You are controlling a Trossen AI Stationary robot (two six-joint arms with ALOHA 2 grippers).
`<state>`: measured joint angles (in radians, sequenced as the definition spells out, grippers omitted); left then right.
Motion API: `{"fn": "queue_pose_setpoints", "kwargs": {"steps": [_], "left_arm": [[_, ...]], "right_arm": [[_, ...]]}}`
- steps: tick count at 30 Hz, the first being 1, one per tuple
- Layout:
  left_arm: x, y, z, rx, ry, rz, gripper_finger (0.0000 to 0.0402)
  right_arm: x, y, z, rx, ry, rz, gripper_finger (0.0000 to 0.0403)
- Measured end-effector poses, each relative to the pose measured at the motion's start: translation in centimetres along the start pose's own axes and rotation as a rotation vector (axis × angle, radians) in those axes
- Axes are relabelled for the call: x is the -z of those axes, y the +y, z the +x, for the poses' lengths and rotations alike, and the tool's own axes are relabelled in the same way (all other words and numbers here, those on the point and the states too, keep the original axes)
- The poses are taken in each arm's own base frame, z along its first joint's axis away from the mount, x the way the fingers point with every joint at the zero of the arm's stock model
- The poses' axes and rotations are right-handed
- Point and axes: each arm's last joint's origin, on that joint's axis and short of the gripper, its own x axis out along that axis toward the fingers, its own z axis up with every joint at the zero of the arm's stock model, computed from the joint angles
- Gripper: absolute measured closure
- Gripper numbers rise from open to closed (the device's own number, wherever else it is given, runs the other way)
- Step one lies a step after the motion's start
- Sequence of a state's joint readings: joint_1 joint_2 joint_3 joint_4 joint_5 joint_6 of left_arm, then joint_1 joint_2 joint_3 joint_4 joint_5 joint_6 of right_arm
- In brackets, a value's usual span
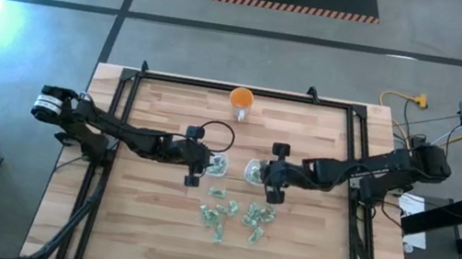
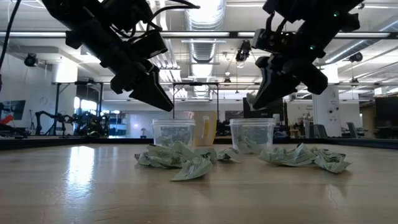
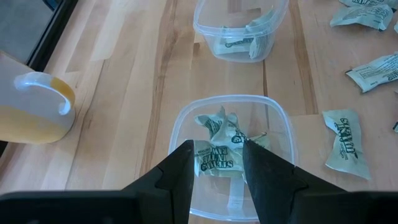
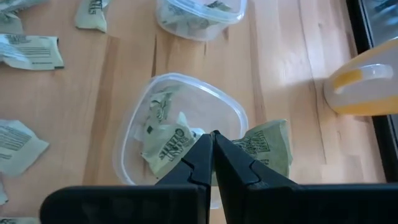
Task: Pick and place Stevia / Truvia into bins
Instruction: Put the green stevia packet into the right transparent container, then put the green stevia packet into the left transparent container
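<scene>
While both bins (image 1: 219, 164) hold sachets (image 3: 217, 140) (crumpled), left gripper (image 3: 216, 163) gapes, right gripper (image 4: 212, 155) pinched on a sachet.

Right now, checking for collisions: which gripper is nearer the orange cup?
Left, but only slightly. The left gripper hangs over the left bin, the right gripper over the right bin; the orange cup stands beyond both.

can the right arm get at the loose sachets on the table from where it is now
Probably yes. The right gripper, shut on a sachet, hangs over its bin, and the loose sachets lie in the open just beside it with nothing between. The left gripper sits off to the side.
</scene>
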<state>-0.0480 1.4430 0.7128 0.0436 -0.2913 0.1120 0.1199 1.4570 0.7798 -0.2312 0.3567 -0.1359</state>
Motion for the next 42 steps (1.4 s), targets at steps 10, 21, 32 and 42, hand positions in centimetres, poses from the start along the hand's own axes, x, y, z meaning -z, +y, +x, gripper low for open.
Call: {"fn": "queue_pose_setpoints", "kwargs": {"steps": [10,21,32,42], "left_arm": [[0.0,0.0,0.0,0.000,0.000,0.001,0.0281],[0.0,0.0,0.0,-0.001,-0.001,0.000,0.0281],[0.0,0.0,0.0,0.000,-0.001,0.008,0.0281],[-1.8,-2.0,-3.8,0.078,-0.107,0.062,0.0281]], "right_arm": [[0.0,0.0,0.0,0.000,-0.007,0.005,0.0394],[0.0,-0.1,0.1,0.009,-0.029,0.021,0.0342],[-0.2,-0.1,-0.1,0.011,-0.043,0.005,0.0307],[-0.5,0.9,-2.3,-0.025,-0.082,-0.069,0.0334]]}}
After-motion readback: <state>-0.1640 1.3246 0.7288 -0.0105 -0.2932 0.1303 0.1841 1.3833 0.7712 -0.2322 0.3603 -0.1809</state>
